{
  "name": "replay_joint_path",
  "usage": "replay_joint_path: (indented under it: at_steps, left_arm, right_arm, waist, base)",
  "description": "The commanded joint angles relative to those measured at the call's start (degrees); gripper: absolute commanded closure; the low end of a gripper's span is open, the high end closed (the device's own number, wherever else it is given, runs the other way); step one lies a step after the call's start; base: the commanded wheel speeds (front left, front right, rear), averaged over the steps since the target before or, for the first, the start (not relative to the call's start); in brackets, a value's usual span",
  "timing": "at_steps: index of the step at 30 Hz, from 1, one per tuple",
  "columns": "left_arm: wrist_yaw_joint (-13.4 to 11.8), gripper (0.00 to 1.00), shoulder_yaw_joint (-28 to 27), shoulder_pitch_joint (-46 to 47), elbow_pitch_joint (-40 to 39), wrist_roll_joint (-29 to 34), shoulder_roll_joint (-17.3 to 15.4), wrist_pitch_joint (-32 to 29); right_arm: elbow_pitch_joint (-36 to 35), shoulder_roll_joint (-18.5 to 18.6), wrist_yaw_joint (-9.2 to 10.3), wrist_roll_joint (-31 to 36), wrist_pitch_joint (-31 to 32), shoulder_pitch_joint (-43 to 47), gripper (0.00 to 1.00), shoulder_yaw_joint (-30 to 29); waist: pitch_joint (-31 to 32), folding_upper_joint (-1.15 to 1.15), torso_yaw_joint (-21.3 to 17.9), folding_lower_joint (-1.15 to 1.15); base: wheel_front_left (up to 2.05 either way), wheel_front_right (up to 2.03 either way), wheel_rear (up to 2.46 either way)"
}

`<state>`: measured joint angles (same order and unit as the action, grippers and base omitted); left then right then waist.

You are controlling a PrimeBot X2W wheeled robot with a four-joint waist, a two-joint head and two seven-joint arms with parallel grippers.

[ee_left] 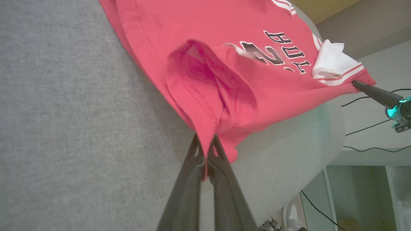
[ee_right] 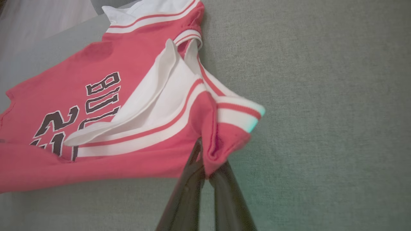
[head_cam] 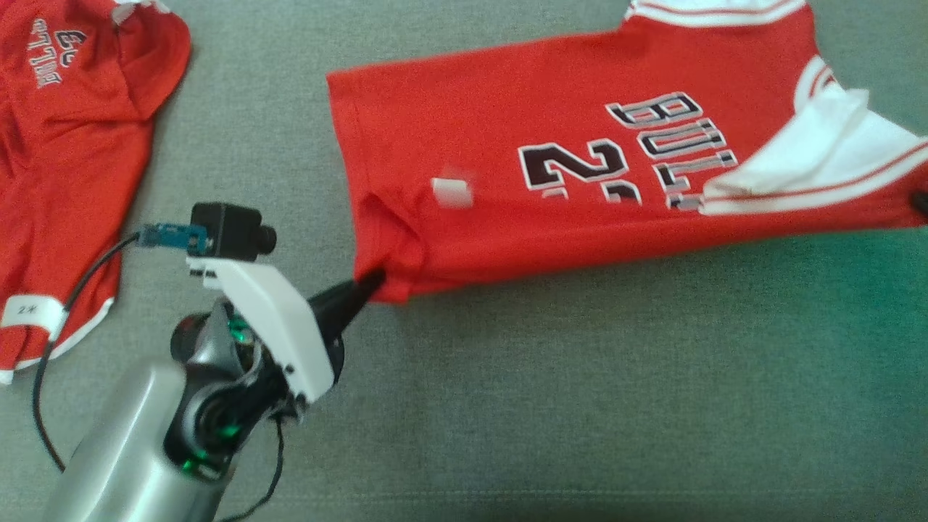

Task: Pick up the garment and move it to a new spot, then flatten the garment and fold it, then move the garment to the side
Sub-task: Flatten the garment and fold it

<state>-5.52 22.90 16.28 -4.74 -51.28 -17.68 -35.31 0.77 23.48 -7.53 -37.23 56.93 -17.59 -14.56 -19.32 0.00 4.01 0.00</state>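
Nearest, the left gripper was seen clamped shut on the hem corner of the red garment, with cloth pinched between its fingers. From there the garment's long axis was stretched rightward over the grey surface — near edge raised, far side resting on it — to the white-trimmed shoulder, where the right gripper was likewise closed on cloth. The near edge was judged ready to be carried away from the robot. Far left, a second red jersey was seen lying apart.
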Motion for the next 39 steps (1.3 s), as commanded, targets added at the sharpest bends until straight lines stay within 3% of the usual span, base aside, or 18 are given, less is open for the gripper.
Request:
replay_joint_path:
  at_steps: [1,7,15,16,17,18,24,29,34,39]
  left_arm:
    - [-0.1,1.0,-3.3,-0.2,-3.1,-0.9,-2.3,-0.9]
    - [-0.9,1.0,-3.9,-5.8,-9.3,-3.2,-4.8,-3.6]
    - [-0.3,0.99,0.7,-15.3,-6.9,0.7,-3.3,1.5]
    - [-0.4,0.75,1.2,-16.0,-6.4,1.3,-3.0,2.3]
    - [-0.4,0.36,1.7,-16.4,-6.2,2.1,-2.9,3.0]
    - [-0.4,0.0,2.0,-16.6,-6.1,3.0,-2.8,3.8]
    - [-2.6,0.0,0.9,-14.8,-8.7,8.9,-4.9,6.8]
    - [-5.1,0.0,-1.4,-6.9,-9.9,13.2,-5.8,7.2]
    - [-5.8,0.0,-0.3,7.1,-3.0,16.5,-1.8,7.0]
    - [-4.5,0.0,3.6,17.8,6.4,19.3,3.1,7.4]
  right_arm:
    - [-3.2,2.7,0.04,-0.7,1.6,1.8,1.0,-0.5]
    - [-9.0,5.6,0.04,-3.6,7.8,9.4,1.0,-3.1]
    - [-11.2,3.8,0.04,-2.1,4.7,22.8,1.0,-1.1]
    - [-11.5,3.9,0.04,-1.6,3.7,23.9,0.96,-0.8]
    - [-11.9,4.4,0.04,-1.3,3.0,24.8,0.61,-0.1]
    - [-12.3,4.8,0.04,-1.1,2.1,25.4,0.0,0.2]
    - [-15.5,9.3,0.04,-1.0,-1.3,22.9,0.0,-0.8]
    - [-15.7,11.8,0.04,-1.6,-2.5,9.6,0.0,-2.0]
    - [-11.2,11.2,0.04,2.9,-1.8,-7.5,0.0,3.9]
    - [-2.8,9.6,0.04,9.7,-0.4,-21.5,0.0,9.6]
  waist:
    - [0.4,0.0,0.1,0.0]
    - [1.1,0.0,-0.1,0.0]
    - [1.5,0.0,-0.3,0.0]
    - [1.5,0.0,-0.3,0.0]
    - [1.4,0.0,-0.3,0.0]
    - [1.4,0.0,-0.2,0.0]
    - [0.5,0.0,0.2,0.0]
    - [-3.1,0.0,1.7,0.0]
    - [-9.0,0.0,4.9,0.0]
    - [-13.6,0.0,8.2,0.0]
  base:
    - [0.0,0.0,0.0]
    - [0.0,0.0,0.0]
    - [0.0,0.0,0.0]
    - [0.0,0.0,0.0]
    - [0.0,0.0,0.0]
    - [0.0,0.0,0.0]
    - [0.0,0.0,0.0]
    - [0.0,0.0,0.0]
    - [0.0,0.0,0.0]
    - [0.0,0.0,0.0]
